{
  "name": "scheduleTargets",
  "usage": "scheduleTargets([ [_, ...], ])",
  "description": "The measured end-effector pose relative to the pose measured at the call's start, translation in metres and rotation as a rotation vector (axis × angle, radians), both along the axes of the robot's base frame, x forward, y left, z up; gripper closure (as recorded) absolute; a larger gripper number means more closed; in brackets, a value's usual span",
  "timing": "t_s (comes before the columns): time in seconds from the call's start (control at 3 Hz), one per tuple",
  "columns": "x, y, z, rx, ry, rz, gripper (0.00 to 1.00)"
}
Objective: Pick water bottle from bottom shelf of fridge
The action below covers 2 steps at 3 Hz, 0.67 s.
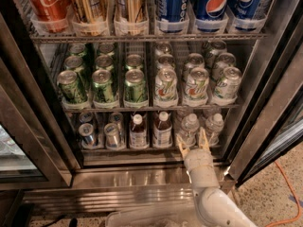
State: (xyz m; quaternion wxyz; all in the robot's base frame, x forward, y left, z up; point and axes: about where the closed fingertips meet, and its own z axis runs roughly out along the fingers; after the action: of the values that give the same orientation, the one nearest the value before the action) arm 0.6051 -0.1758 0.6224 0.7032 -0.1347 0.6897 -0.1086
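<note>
Speckled flooring (272,200) runs along the right of the fridge (265,103), which stands with its door open and its racks fully stocked. We note Pepsi cans (215,4) on the upper rack and green cans (104,84) on the middle one. The bottom shelf (142,151) holds small cans (87,134) at left and two brown drink bottles (138,131) at centre. The water bottle (189,127) stands upright right of centre, with a second clear bottle (214,126) just beside it on its right. The gripper (192,144) sits at the shelf's front rail, directly before the water bottle, with its fingers (182,148) spread wide and holding nothing. Their tips are level with the bottle's middle; we cannot tell whether they already flank it. We judge the step in hand to be the final approach before grasping. The next move calls for a short advance, so that the fingers pass either side of the bottle without nudging its neighbour, then a closing of the fingers and a withdrawal over the rail.
</note>
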Motion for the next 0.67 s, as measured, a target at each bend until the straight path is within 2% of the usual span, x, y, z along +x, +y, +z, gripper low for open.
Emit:
scheduleTargets([
  [0.67, 0.021, 0.000, -0.003, 0.038, 0.018, -0.007, 0.31],
])
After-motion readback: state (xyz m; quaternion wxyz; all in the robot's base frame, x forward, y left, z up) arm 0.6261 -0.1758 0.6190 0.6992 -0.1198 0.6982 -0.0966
